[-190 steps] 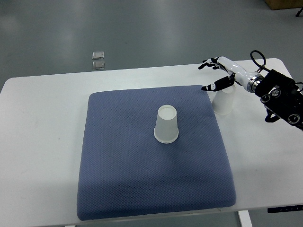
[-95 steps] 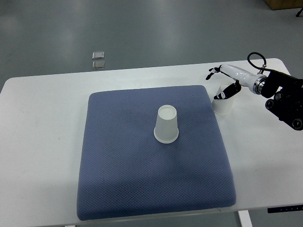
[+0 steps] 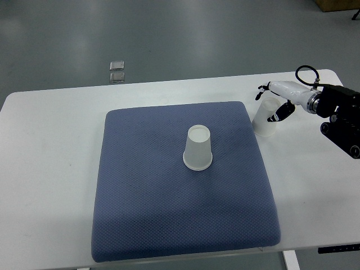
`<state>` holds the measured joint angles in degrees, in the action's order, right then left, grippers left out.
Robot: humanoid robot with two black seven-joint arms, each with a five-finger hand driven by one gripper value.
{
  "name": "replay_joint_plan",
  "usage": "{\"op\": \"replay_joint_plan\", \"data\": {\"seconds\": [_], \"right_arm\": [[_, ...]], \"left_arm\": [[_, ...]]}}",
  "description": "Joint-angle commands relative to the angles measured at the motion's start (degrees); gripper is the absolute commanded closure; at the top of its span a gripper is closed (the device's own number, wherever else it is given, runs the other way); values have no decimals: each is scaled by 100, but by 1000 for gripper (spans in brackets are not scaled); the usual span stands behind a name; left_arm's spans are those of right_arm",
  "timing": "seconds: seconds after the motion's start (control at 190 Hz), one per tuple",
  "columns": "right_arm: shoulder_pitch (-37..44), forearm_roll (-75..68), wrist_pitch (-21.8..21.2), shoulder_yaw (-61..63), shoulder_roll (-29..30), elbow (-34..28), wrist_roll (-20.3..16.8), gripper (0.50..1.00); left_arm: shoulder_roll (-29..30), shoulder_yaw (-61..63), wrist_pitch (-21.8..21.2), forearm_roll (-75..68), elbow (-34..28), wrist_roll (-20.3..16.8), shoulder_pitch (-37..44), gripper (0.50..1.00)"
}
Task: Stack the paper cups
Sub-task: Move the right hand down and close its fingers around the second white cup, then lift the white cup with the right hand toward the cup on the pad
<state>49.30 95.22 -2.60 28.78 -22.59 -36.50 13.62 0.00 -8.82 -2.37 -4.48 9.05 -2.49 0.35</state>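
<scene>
Two white paper cups stand upside down. One cup [image 3: 198,149] sits in the middle of the blue-grey mat [image 3: 146,214]. The other cup [image 3: 263,120] stands on the white table just off the mat's right edge. My right hand [image 3: 271,103] reaches in from the right and sits at this cup's upper part. Its thumb [image 3: 280,115] lies along the cup's right side, and its fingertips [image 3: 261,90] are spread behind the far side. I cannot see a firm grip, and the cup rests on the table. My left arm is out of sight.
The white table [image 3: 50,146] extends well beyond the mat on the left and right. The right forearm's black housing [image 3: 340,115] hangs over the table's right end. Two small square pieces [image 3: 117,71] lie on the floor beyond the far edge.
My right hand has come down and drawn back to the right. It was spread above the cup beside the mat and now brackets that cup's top. Neither cup has moved.
</scene>
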Motion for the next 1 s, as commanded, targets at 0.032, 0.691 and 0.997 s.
{"op": "replay_joint_plan", "data": {"seconds": [0.032, 0.691, 0.997], "right_arm": [[54, 23, 75, -153, 0, 46, 0, 587], [150, 31, 225, -452, 0, 178, 132, 783], [159, 23, 233, -522, -61, 178, 132, 987]], "left_arm": [[0, 3, 0, 0, 0, -6, 0, 500], [0, -5, 0, 0, 0, 3, 0, 500], [0, 3, 0, 0, 0, 3, 0, 500]]}}
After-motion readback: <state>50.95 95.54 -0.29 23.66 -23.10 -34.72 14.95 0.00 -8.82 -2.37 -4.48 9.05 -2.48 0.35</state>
